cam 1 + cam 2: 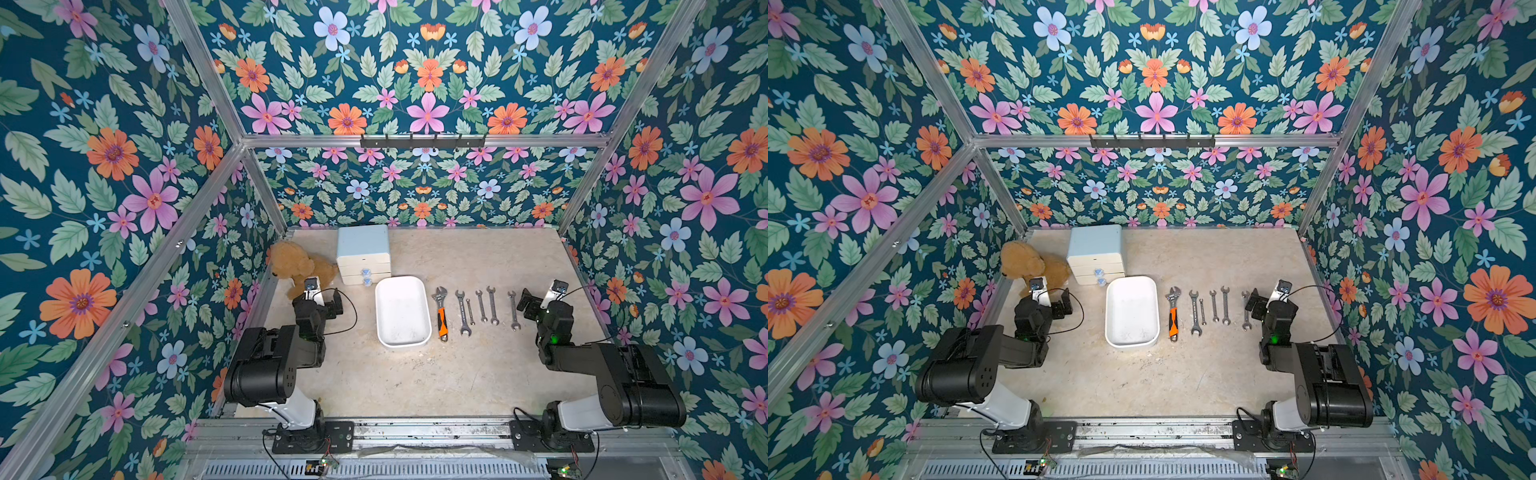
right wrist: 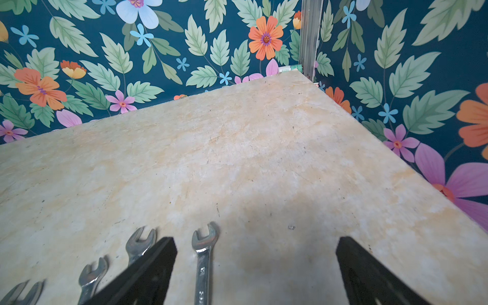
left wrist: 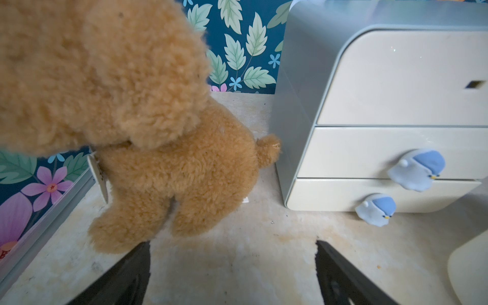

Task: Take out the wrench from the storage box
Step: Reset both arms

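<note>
The white storage box (image 1: 402, 311) (image 1: 1132, 311) stands mid-table, and its inside shows bare. Just right of it, several wrenches lie side by side on the table. Nearest the box is an adjustable wrench (image 1: 440, 312) (image 1: 1172, 312) with an orange-and-black handle, then steel open-end wrenches (image 1: 493, 305). My left gripper (image 1: 336, 303) (image 3: 232, 245) hovers open left of the box, facing the plush, with nothing between its fingers. My right gripper (image 1: 525, 303) (image 2: 256, 240) is open over the rightmost wrench (image 1: 513, 311) (image 2: 204, 253), which lies on the table apart from both fingers.
A white three-drawer cabinet (image 1: 363, 253) (image 3: 396, 118) with pale blue top and knobs stands behind the box. A brown plush toy (image 1: 301, 266) (image 3: 158, 132) sits at the back left against the wall. Floral walls close three sides. A black hook rail (image 1: 422, 141) hangs at the back.
</note>
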You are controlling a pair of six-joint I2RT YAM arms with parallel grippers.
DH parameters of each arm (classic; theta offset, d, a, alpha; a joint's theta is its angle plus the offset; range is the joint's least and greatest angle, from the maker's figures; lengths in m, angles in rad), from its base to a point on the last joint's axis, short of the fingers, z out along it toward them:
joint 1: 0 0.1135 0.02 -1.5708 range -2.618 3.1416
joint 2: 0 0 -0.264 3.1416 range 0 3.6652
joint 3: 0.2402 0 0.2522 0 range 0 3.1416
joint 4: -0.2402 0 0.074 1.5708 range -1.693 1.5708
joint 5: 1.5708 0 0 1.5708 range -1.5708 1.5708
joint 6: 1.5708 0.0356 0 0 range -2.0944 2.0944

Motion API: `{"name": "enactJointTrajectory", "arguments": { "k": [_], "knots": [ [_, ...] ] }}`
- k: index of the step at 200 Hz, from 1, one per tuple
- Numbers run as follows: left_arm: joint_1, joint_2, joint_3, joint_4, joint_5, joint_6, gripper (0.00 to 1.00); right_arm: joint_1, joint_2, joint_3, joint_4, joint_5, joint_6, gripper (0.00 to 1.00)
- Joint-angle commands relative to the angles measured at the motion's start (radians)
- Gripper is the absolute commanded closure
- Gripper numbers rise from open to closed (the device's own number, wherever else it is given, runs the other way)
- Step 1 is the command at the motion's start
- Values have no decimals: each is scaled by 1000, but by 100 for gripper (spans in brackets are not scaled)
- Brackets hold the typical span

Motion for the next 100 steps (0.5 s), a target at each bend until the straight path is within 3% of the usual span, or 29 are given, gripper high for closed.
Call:
{"name": "enactJointTrajectory", "arguments": {
  "k": [1, 100],
  "knots": [
    [0, 1, 1, 33, -4, 8, 0, 1, -1, 2, 11, 0, 2, 1],
    [-14, -3, -6, 45, -25, 16, 0, -21, 5, 33, -44, -158, -25, 1]
  ]
}}
